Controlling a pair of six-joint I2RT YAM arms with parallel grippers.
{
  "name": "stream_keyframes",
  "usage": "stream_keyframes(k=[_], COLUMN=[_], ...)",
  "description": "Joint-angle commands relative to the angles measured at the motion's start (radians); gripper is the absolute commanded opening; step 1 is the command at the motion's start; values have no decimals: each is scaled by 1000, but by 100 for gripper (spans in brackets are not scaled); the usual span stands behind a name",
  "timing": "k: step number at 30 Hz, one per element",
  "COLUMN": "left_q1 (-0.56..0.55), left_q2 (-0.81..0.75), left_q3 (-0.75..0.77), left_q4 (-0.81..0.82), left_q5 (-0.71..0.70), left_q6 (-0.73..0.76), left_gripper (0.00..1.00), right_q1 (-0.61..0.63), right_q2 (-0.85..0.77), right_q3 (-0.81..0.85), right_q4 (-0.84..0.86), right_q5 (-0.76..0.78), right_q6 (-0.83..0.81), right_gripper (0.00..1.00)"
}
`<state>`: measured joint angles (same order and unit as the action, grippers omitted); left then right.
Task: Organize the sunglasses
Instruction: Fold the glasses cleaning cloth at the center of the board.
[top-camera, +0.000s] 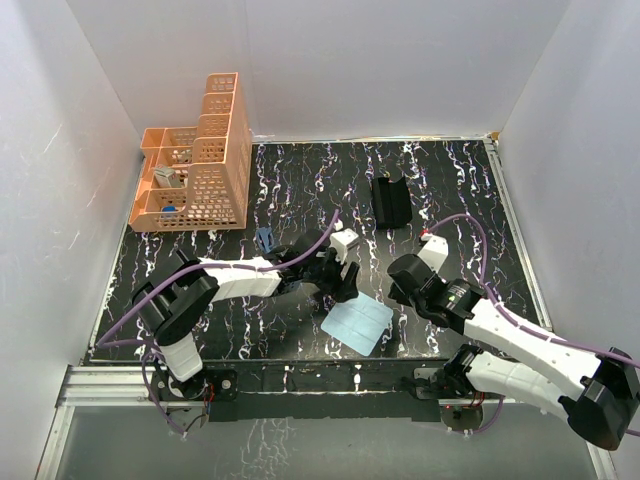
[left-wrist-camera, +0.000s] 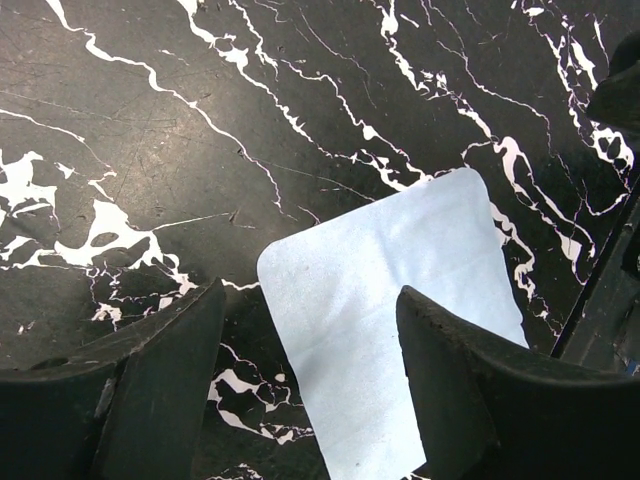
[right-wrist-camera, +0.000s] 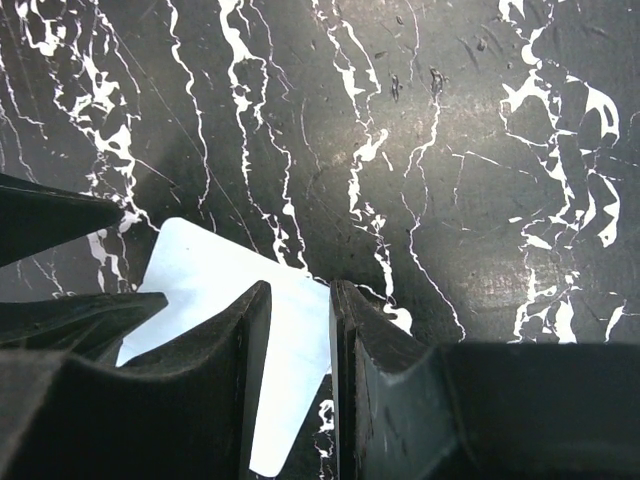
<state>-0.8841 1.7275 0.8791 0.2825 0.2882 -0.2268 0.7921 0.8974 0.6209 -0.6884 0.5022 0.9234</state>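
The sunglasses (top-camera: 266, 240) show as a small dark blue shape on the table, partly hidden behind my left arm. The black oblong case (top-camera: 391, 200) lies farther back, right of centre. A light blue cloth (top-camera: 357, 323) lies flat near the front edge. My left gripper (top-camera: 345, 290) hovers over its far corner, open, with the cloth (left-wrist-camera: 400, 300) below and nothing between the fingers (left-wrist-camera: 170, 385). My right gripper (top-camera: 400, 295) is over the cloth's right corner (right-wrist-camera: 215, 275). Its jaws stand a narrow gap apart and hold nothing.
An orange mesh organizer (top-camera: 200, 165) with several compartments stands at the back left. White walls close in the table on three sides. In the right wrist view the left gripper's fingers (right-wrist-camera: 70, 215) reach in from the left.
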Motion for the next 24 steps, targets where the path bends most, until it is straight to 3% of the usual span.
stream_keyframes(k=[1, 13, 24], left_q1=[-6, -13, -14], left_q2=[6, 75, 100], left_q3=[28, 55, 67], left_q4=[13, 27, 16], left_q5=[39, 72, 55], left_q6=[10, 6, 10], left_gripper=[65, 49, 46], right_q1=[6, 7, 10], right_q2=[-26, -48, -44], right_q3=[-11, -15, -26], right_q4=[-1, -24, -13], right_q5=[27, 23, 12], right_q6=[25, 37, 45], right_gripper=[29, 29, 29])
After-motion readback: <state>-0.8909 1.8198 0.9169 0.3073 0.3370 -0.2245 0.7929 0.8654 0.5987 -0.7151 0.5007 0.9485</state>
